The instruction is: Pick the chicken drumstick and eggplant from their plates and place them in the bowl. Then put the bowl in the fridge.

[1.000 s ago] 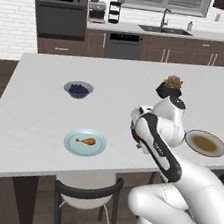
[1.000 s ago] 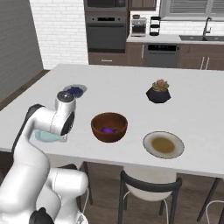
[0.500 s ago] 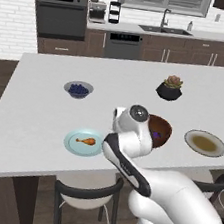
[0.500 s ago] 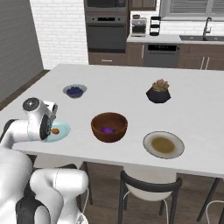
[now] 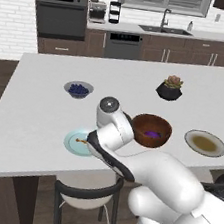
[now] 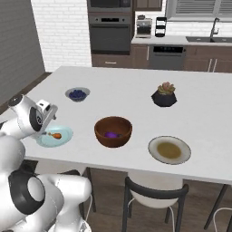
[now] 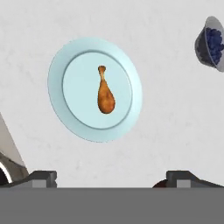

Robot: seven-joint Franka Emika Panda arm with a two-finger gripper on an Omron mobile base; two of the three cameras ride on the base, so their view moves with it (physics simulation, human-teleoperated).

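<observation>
Hand view, item one: chicken drumstick (image 7: 105,92), lying flat at the centre of the light-blue plate (image 7: 65,118), bone end toward the top of the view. Judged light, stiff, perhaps greasy; best gripped across the thick meaty end. Gripper (image 7: 111,175): jaws spread wide, empty, poised above the plate. Wooden bowl (image 6: 113,131): eggplant (image 6: 111,134) already inside. Tan plate (image 6: 169,150): bare. Surface: white island counter (image 6: 127,90), smooth. Room: dark cabinets, wall oven (image 6: 111,31).
</observation>
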